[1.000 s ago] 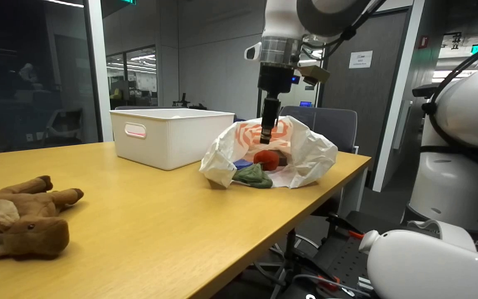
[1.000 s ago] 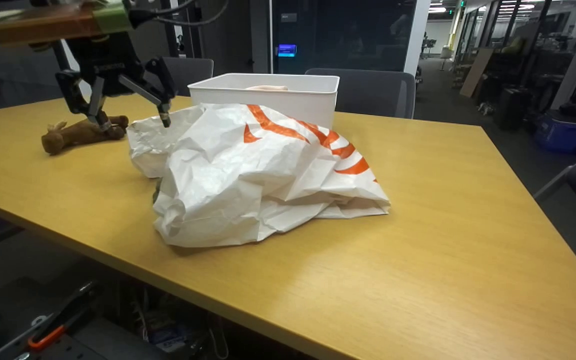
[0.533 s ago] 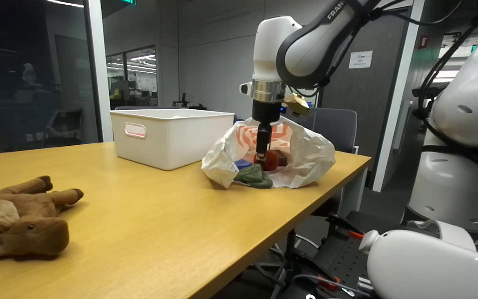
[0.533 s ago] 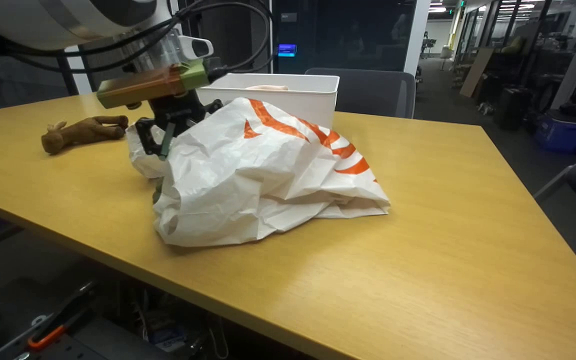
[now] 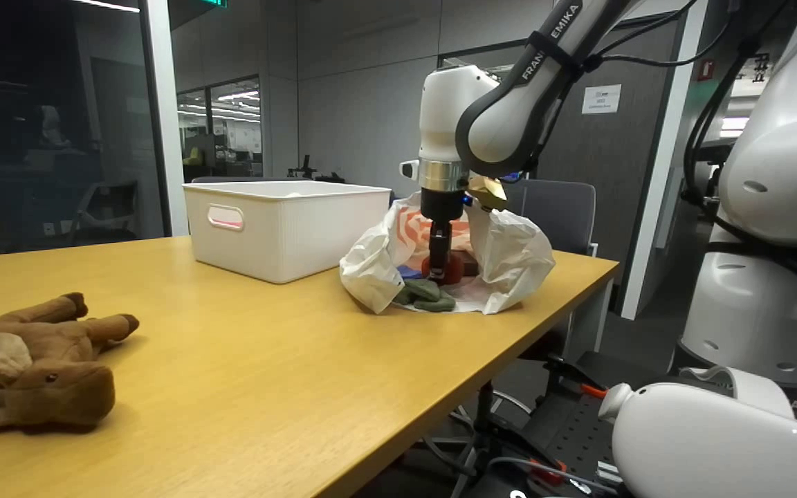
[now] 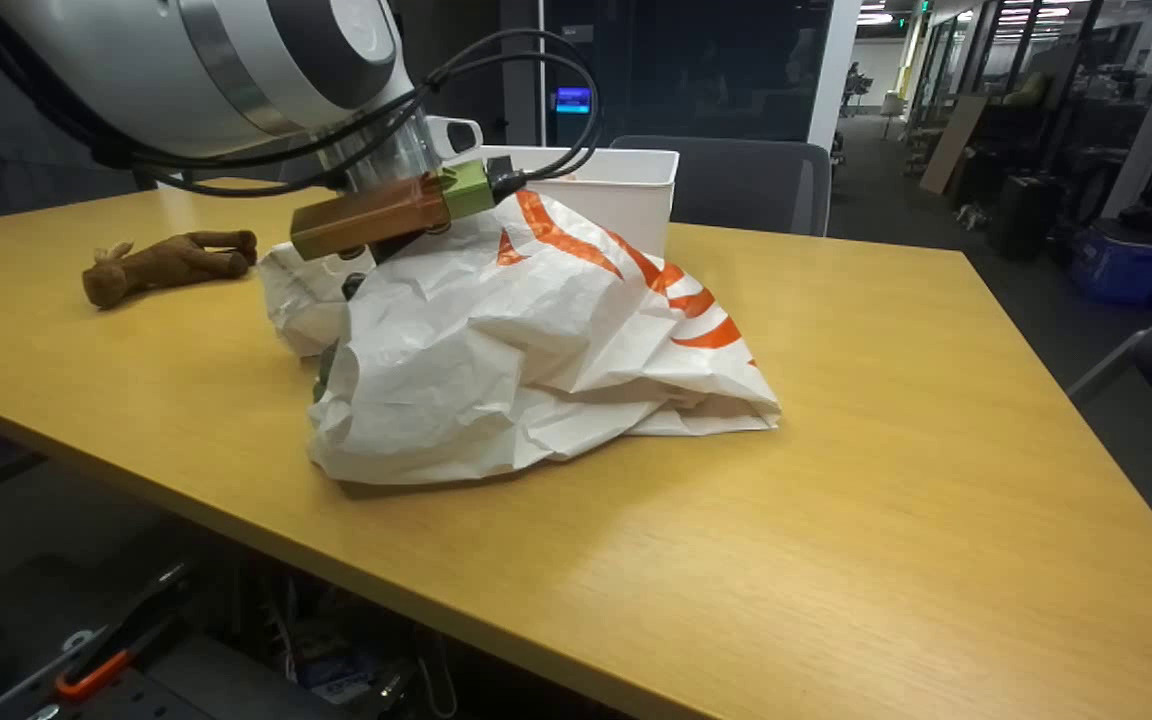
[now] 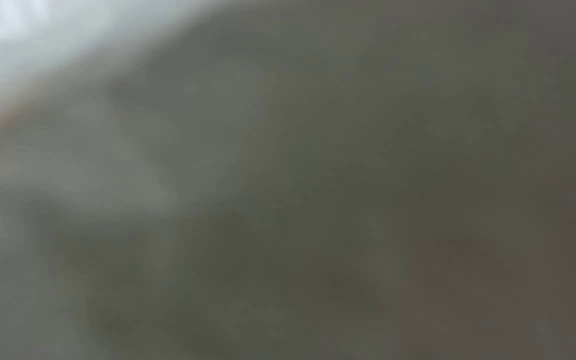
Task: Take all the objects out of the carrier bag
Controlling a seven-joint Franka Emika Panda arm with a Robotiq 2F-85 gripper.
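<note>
The white carrier bag [image 5: 516, 263] with orange print lies on its side, its mouth open, in both exterior views [image 6: 536, 350]. In its mouth are a green cloth-like thing [image 5: 433, 302], a blue thing [image 5: 409, 272], a red thing [image 5: 454, 268] and a brown block [image 5: 468, 263]. My gripper [image 5: 436, 277] points down inside the mouth, its tip at the green thing and in front of the red one. In an exterior view the bag and the wrist camera hide most of it. The wrist view is a grey-green blur; no fingers show there. Whether the jaws are open is not visible.
A white bin [image 5: 288, 228] with something pinkish inside stands beside the bag. A brown plush animal [image 5: 46, 366] lies on the wooden table [image 5: 232, 387], also in an exterior view [image 6: 171, 268]. The bag lies near the table's edge.
My gripper came down from in front of the bag into its mouth. The jaws stood spread a second ago. The green thing is now bunched into lobes, and the bag's rim has shifted slightly inward.
</note>
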